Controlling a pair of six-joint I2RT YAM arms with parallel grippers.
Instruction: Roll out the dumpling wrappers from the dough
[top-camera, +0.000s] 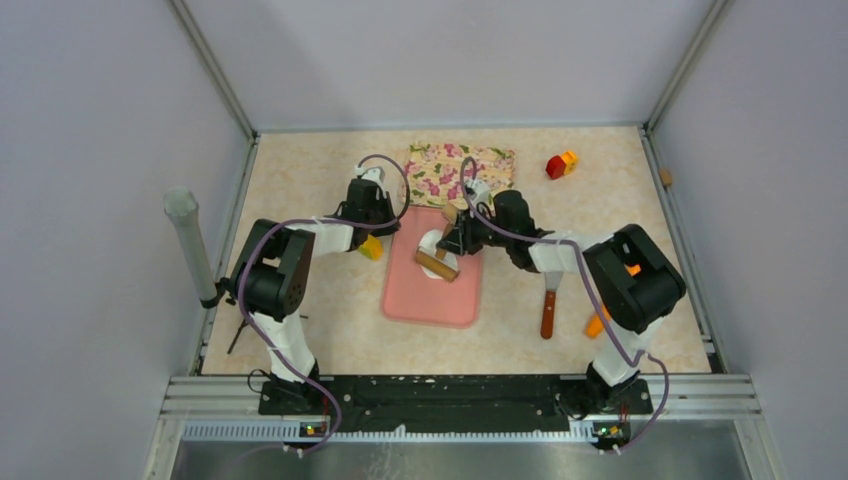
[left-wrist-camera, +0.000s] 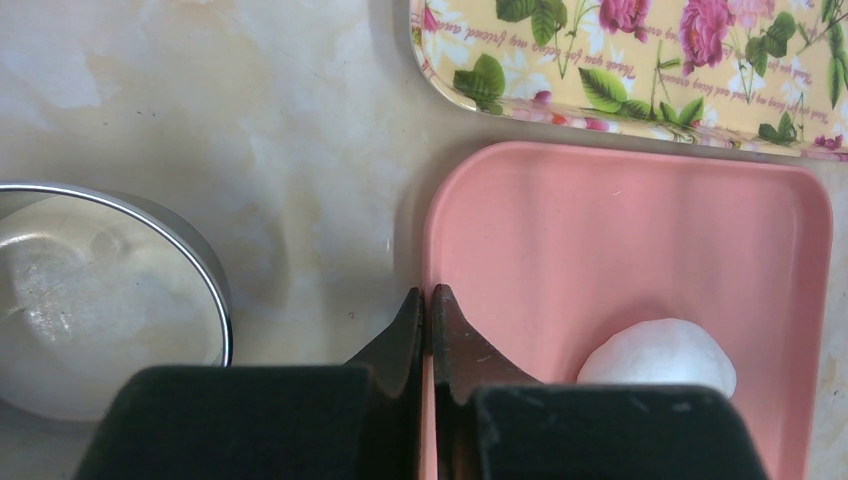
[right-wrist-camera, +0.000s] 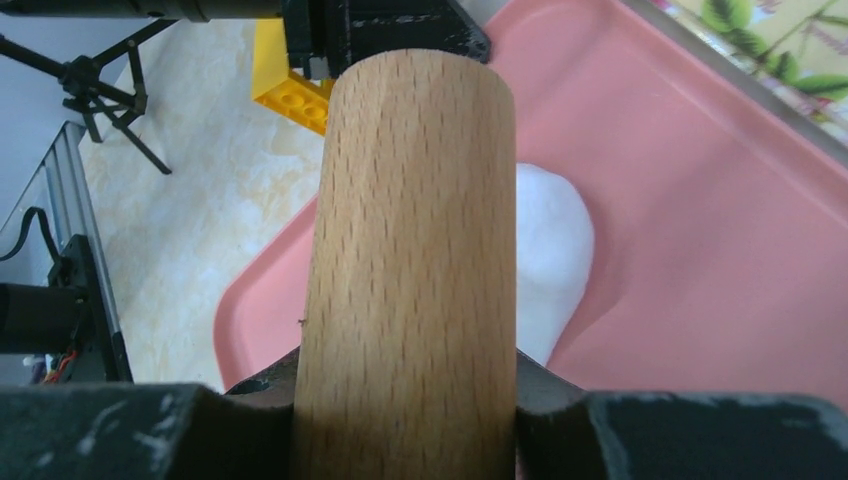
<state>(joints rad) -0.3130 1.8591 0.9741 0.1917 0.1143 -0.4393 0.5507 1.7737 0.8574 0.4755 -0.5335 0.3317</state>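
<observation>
Counter (top-camera: 300, 180) carries pink mat (top-camera: 430, 295); right end effector (right-wrist-camera: 405, 380) grasping rolling pin (right-wrist-camera: 410, 250) over dough (left-wrist-camera: 660, 355), thick lump on mat; left end effector (left-wrist-camera: 428, 320) clenched, empty, at mat edge; early stage: no wrappers visible, flattening and cutting left

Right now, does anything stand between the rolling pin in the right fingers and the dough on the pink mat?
Nothing visible does. The right fingers grip the rolling pin, which lies directly over the dough on the pink mat. The shut left fingers sit at the mat's left edge, apart from the dough.
</observation>
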